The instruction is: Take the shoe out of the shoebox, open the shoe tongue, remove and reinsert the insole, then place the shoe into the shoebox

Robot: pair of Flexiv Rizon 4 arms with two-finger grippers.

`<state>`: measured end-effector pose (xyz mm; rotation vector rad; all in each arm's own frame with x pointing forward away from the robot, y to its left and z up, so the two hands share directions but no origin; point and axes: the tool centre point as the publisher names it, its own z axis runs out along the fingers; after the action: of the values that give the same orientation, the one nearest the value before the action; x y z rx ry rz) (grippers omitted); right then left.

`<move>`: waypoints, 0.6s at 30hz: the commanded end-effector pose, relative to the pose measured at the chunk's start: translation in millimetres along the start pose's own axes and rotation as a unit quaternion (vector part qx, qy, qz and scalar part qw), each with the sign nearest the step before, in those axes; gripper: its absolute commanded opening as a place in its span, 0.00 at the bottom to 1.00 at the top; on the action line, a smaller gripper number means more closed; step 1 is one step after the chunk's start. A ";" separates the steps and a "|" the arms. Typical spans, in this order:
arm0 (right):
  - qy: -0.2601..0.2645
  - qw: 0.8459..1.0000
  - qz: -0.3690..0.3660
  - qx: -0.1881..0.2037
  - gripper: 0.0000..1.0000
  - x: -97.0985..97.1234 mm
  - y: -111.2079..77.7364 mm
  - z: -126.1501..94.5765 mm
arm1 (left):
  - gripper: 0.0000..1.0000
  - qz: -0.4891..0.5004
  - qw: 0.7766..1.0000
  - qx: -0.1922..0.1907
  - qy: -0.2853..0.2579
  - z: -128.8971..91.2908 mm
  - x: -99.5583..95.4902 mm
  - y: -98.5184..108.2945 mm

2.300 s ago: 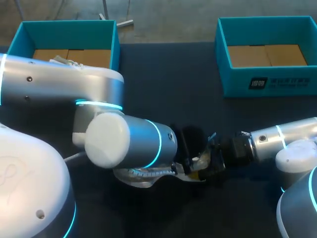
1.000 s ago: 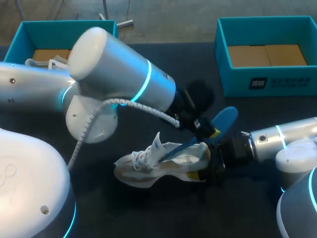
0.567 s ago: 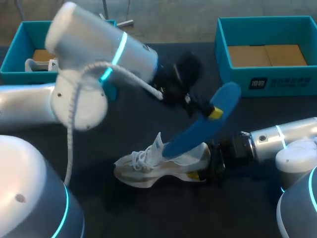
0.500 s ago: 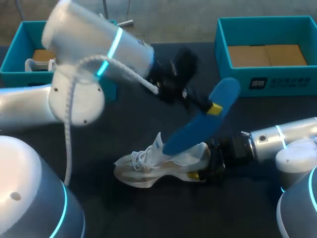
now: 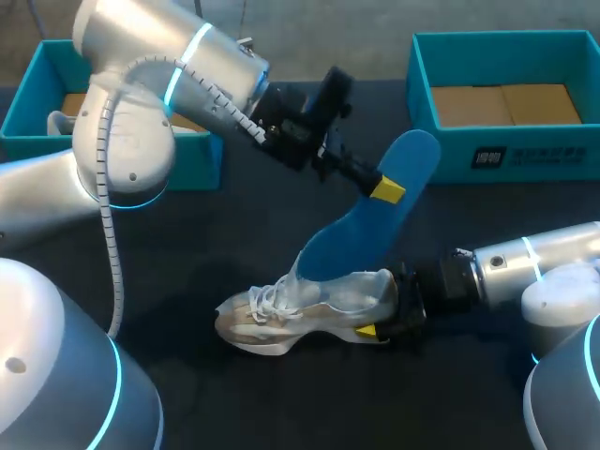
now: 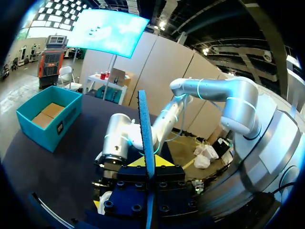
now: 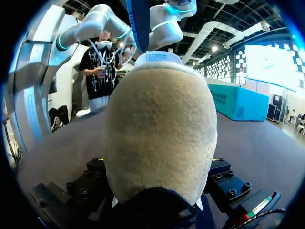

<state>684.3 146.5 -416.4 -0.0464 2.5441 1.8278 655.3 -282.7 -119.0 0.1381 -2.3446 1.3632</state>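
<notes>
The left gripper (image 5: 382,187) clamped the blue insole (image 5: 370,230), slanting far-right out of the sneaker (image 5: 300,314), whose heel the right gripper (image 5: 394,317) pinched.

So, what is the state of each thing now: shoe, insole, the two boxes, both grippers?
shoe: on the table, heel gripped.
insole: raised, lower end at the shoe's opening.
left gripper: shut on the insole.
right gripper: shut on the shoe's heel.
left shoebox: open, no lid.
right shoebox: open, brown bottom showing.
</notes>
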 end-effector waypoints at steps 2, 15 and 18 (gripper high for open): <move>0.000 1.000 0.001 0.003 0.00 0.1 0.8 2.0 | 0.00 0.000 1.000 0.001 -0.001 0.2 1.0 0.5; 0.000 1.000 0.001 0.003 0.00 0.1 0.8 2.0 | 0.00 0.014 0.995 0.093 -0.014 -37.1 32.4 -49.3; 0.000 1.000 0.001 0.003 0.00 0.1 0.8 2.0 | 0.00 0.005 0.993 0.118 -0.015 -48.8 40.5 -59.9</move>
<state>684.3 146.5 -416.4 -0.0463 2.5441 1.8279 663.9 -286.4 -40.7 0.1950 -2.2156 1.6191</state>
